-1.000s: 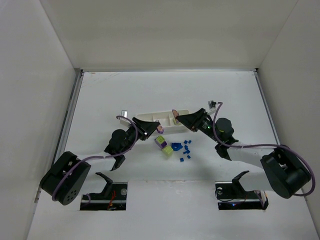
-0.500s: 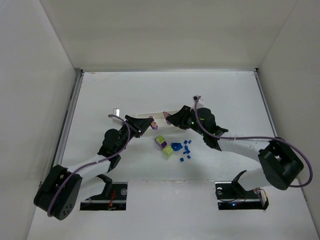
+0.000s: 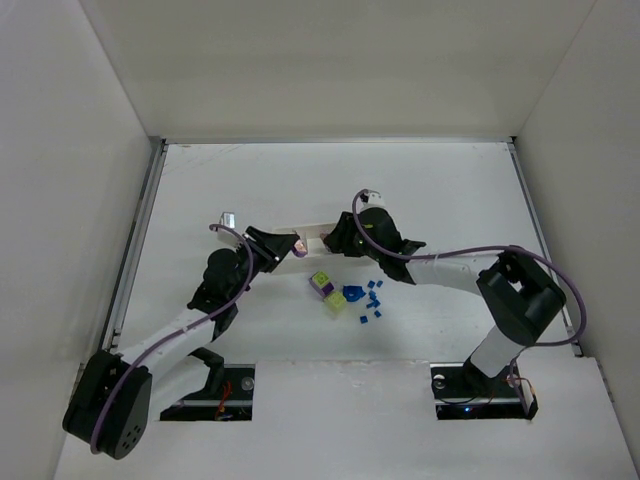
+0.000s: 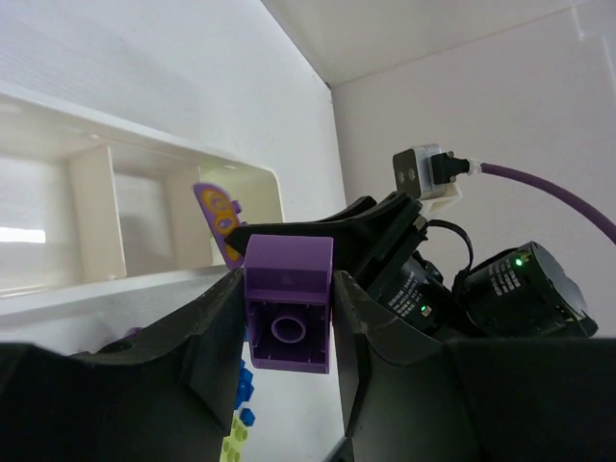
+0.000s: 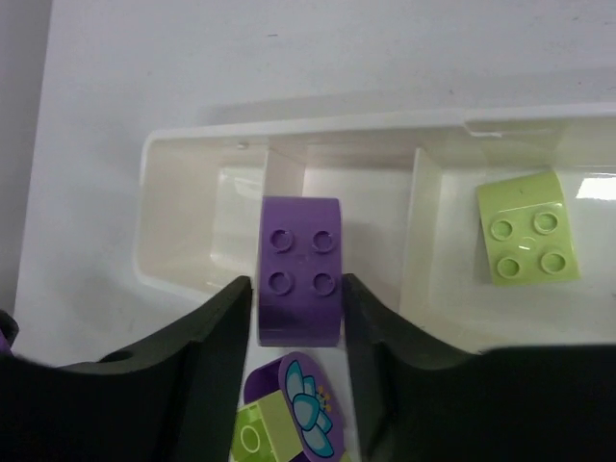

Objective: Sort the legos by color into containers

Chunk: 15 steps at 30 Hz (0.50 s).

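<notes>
Now both hands are arriving at the tray (image 5: pixel 183 154), right hand (image 5: pixel 296 298) clamping a purple lego (image 5: pixel 299 255), left hand (image 4: pixel 287 332) clamping a second purple lego (image 4: pixel 288 284); drops are nearing.

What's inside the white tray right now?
One lime-yellow brick lies in one compartment of the tray. The purple brick in the right end effector covers part of the other compartments.

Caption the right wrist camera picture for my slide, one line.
Right end effector holds a purple four-stud plastic brick over the white three-compartment plastic tray, where a lime-green brick lies.
</notes>
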Tool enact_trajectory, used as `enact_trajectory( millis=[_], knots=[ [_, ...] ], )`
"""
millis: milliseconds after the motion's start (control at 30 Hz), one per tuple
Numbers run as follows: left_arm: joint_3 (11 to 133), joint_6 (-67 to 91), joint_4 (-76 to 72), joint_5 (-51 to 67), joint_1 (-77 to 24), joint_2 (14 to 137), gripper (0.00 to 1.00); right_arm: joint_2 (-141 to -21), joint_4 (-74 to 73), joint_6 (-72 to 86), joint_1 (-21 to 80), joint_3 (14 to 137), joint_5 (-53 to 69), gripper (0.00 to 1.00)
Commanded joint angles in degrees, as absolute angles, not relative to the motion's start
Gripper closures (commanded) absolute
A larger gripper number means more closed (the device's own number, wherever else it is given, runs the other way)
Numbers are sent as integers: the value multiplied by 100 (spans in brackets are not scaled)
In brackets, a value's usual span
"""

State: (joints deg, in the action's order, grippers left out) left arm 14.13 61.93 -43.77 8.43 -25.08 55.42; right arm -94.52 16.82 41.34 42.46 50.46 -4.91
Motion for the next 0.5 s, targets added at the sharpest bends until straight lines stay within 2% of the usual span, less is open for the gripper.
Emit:
enact_trajectory(
  millis=[0, 100, 267, 333, 467],
  knots=[
    [1810, 5722, -4201, 607, -2579, 5572, 77, -9387, 1670, 3964, 4319, 5352, -817, 47],
    [1986, 5599, -4201, 440, -2676, 5818, 77, -9185, 1705, 3911, 4328, 5335, -826, 39],
    [2293, 5301, -4201, 98, -2886, 6239, 77, -8624, 1722, 3823, 4328, 5046, -896, 39],
    [2504, 5073, -4114, -43, -3009, 6476, 77, -8299, 1775, 3841, 4320, 4774, -993, 41],
    [2908, 4563, -3833, -464, -3299, 6933, 77, -7596, 1828, 3832, 4346, 4159, -1204, 60]
  ],
)
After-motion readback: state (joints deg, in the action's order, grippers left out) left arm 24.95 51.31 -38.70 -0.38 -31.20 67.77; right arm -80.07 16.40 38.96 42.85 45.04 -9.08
